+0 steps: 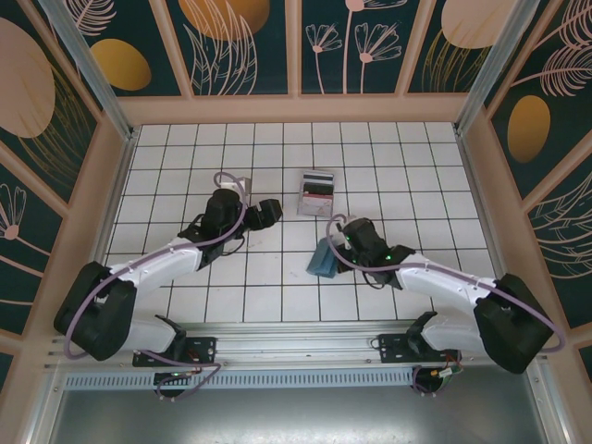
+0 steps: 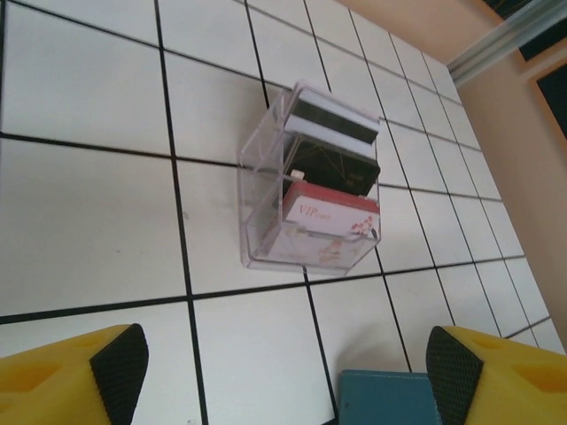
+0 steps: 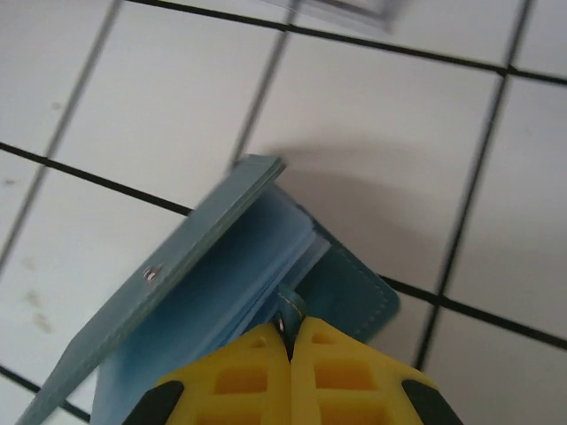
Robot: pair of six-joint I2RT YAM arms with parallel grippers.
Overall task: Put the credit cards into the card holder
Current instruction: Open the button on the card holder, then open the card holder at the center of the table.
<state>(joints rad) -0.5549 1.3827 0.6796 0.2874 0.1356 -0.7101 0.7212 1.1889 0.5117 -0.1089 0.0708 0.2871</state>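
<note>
From above, the left gripper [image 1: 275, 213] hangs just left of the clear stand [image 1: 315, 196] holding the credit cards [image 1: 317, 181], and the right gripper [image 1: 336, 242] sits at the far right edge of the teal card holder [image 1: 322, 265], which lies nearer than the stand. The left wrist view has the left fingers [image 2: 120, 365] spread wide, nothing between them (the stand lies ahead). The right wrist view has the right fingers [image 3: 257, 376] pinched together on a thin blue tab of the card holder, its cover tilted up.

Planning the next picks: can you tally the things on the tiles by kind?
clear stand: 1
credit cards visible in it: 3
card holder: 1
Total that I can make out: 5
</note>
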